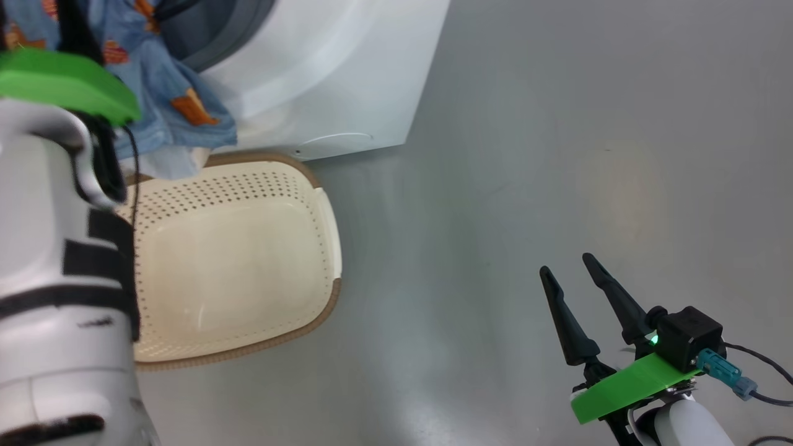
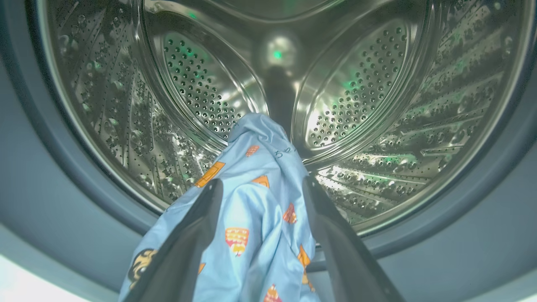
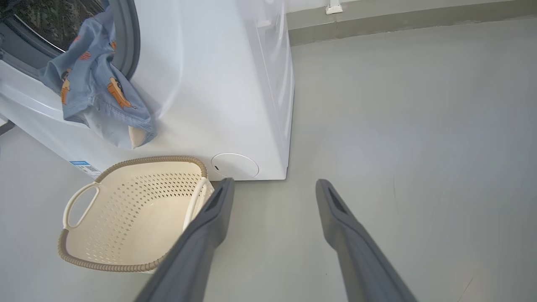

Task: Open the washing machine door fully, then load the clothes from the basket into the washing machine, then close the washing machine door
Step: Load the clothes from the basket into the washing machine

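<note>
L fingers (image 2: 197, 239) stand wide apart at the mouth of the washing machine (image 1: 334, 74), pointing into the steel drum (image 2: 369, 75), w/ the clothes (image 2: 256, 209) draped btwn them, not pinched: top fold lies inside the drum, the rest spills out over the grey gasket (image 2: 50, 180) & hangs down the white front above the basket (image 1: 326, 229). Basket sits on the floor (image 1: 526, 155) just beside the machine's front. R fingers (image 1: 569, 322) also wide, holding nothing, over the floor well apart from the basket, to its right
</note>
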Robot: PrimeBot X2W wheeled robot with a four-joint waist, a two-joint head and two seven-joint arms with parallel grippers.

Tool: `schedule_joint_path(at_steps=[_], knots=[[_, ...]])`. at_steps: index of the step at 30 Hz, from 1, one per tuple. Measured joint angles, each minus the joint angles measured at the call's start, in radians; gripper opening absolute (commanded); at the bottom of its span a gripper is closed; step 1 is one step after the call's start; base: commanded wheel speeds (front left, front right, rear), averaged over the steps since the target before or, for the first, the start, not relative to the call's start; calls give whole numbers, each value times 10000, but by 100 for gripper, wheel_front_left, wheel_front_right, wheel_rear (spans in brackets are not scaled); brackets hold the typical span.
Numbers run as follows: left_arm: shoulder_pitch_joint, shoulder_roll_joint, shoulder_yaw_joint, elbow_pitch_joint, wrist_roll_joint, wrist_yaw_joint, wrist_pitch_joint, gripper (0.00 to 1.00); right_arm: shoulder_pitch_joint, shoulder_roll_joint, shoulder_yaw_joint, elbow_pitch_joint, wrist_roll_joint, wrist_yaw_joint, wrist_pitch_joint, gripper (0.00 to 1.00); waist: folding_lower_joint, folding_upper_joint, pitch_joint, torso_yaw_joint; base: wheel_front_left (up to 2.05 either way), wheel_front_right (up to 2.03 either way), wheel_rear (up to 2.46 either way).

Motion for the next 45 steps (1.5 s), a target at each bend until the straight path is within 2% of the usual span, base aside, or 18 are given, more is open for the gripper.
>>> schedule_joint_path(at_steps=[5, 8, 12, 18, 33, 45], knots=[[1247, -98, -880, -857, -644, -268, 0, 100, 5, -69, -119, -4, -17, 0, -2, 100, 0, 0, -124, 378, 0, 0, 0], [2089, -102, -1653, -1511, -1055, -263, 0, 100, 6, -140, -186, -8, -31, 0, -2, 100, 0, 0, -231, 536, 0, 0, 0], [3292, -102, -2495, -2383, -1415, -46, 0, 100, 16, -173, -221, -10, -75, 0, -2, 100, 0, 0, -386, 692, 0, 0, 0], [5026, -86, -3095, -3586, -1969, 416, 12, 100, 47, -219, -261, -17, -88, 0, -2, 100, 0, 0, -627, 871, 0, 0, 0], [8864, -12, -2638, -6054, -1923, 1074, 12, 100, 270, -255, -274, -25, -134, 0, -2, 100, 0, 0, -1119, 1049, 0, 0, 0], [10096, 82, -2368, -7066, -2297, 1162, 12, 100, 288, -291, -284, -19, -134, 0, -2, 100, 0, 0, -1334, 1165, 0, 0, 0]])
